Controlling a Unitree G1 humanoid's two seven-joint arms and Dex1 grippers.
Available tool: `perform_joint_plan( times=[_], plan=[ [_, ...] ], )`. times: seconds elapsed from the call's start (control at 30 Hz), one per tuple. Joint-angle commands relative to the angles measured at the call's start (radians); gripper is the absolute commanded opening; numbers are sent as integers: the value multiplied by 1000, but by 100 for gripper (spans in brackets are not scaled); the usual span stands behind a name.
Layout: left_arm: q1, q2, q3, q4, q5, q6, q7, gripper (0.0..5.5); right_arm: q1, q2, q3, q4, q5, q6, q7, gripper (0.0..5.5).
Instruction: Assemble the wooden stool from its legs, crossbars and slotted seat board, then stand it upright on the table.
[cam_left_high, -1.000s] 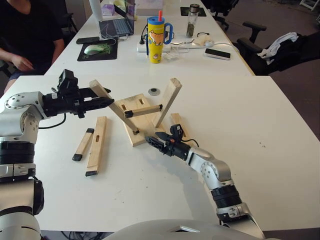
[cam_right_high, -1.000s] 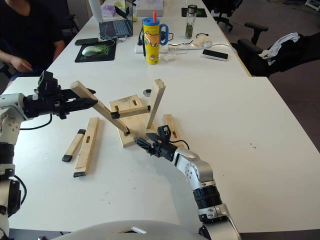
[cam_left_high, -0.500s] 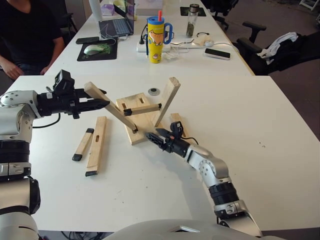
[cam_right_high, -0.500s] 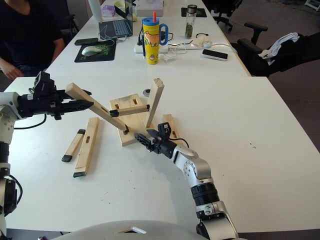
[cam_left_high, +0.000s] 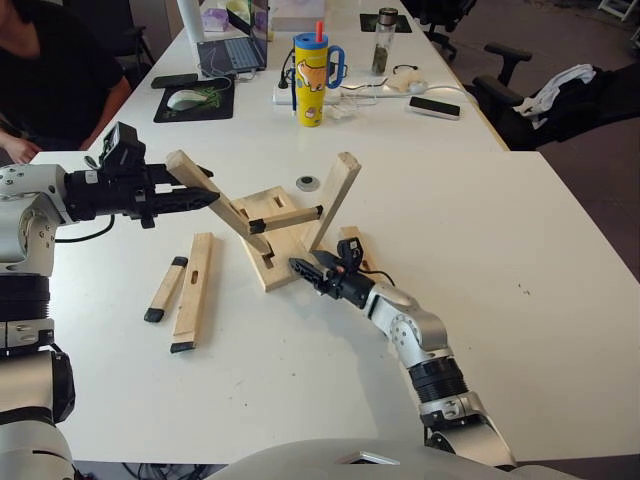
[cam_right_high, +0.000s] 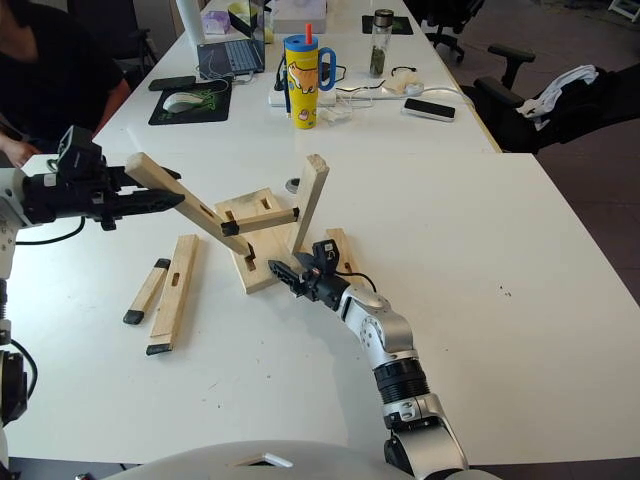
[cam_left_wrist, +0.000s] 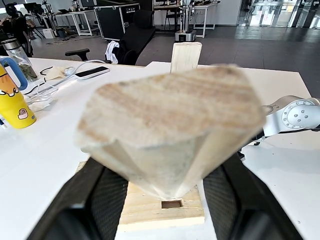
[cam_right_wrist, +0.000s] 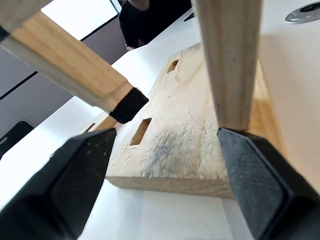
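The slotted seat board (cam_left_high: 283, 252) lies flat mid-table. A tilted leg (cam_left_high: 336, 200) stands in its right side, and a crossbar (cam_left_high: 288, 217) links it to a second leg (cam_left_high: 222, 204). My left gripper (cam_left_high: 196, 194) is shut on that second leg near its top; its black-tipped foot hangs just above the board. In the left wrist view the leg's end (cam_left_wrist: 170, 130) sits between the fingers (cam_left_wrist: 95, 210). My right gripper (cam_left_high: 301, 268) is open, low at the board's near corner, its fingers (cam_right_wrist: 75, 185) spread before the board's edge (cam_right_wrist: 185, 145).
A loose leg (cam_left_high: 194, 290) and a short crossbar (cam_left_high: 165, 288) lie left of the board; another piece (cam_left_high: 356, 244) lies behind my right gripper. A metal disc (cam_left_high: 307, 183), yellow cup (cam_left_high: 312, 80), mouse (cam_left_high: 187, 99) and phone (cam_left_high: 433, 106) sit farther back.
My left arm has risen slightly, the held leg's tilt staying about the same. My right gripper has shifted only slightly at the board's near corner.
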Motion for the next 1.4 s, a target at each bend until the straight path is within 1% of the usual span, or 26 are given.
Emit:
perform_joint_plan(
  times=[0.03, 0.17, 0.4, 0.53, 0.7, 0.83, 1.03, 1.17, 1.27, 1.4],
  plan=[
    [25, 13, -22, 8, 35, -8, -6, 207, 9, -4, 3, 21, -17, 26, -10, 376],
    [47, 23, -31, 9, 71, -32, 4, 207, 6, -4, 5, 20, -21, 32, -15, 376],
    [69, 26, -26, -44, 71, -16, 26, 207, 4, 4, 6, 31, -31, 39, -36, 376],
    [76, 49, -39, -58, 101, -27, 40, 207, 9, 5, 3, 30, -37, 41, -39, 376],
    [114, 72, -78, -184, 130, -16, 62, 206, 14, 10, 2, 30, -47, 46, -51, 376],
    [143, 56, -91, -295, 105, 36, 98, 206, 23, 16, 5, 5, -42, 74, -59, 376],
    [80, 13, -126, -198, 134, 24, 134, 206, 21, 13, 21, 13, -53, 86, -50, 376],
    [36, -5, -175, -137, 169, -10, 131, 206, 9, 11, 30, 22, -56, 95, -39, 376],
    [22, -23, -216, -129, 187, -39, 117, 206, -1, 11, 34, 33, -56, 101, -33, 376],
    [16, -40, -238, -123, 184, -25, 110, 206, -17, 8, 44, 48, -59, 107, -22, 376]
  ],
)
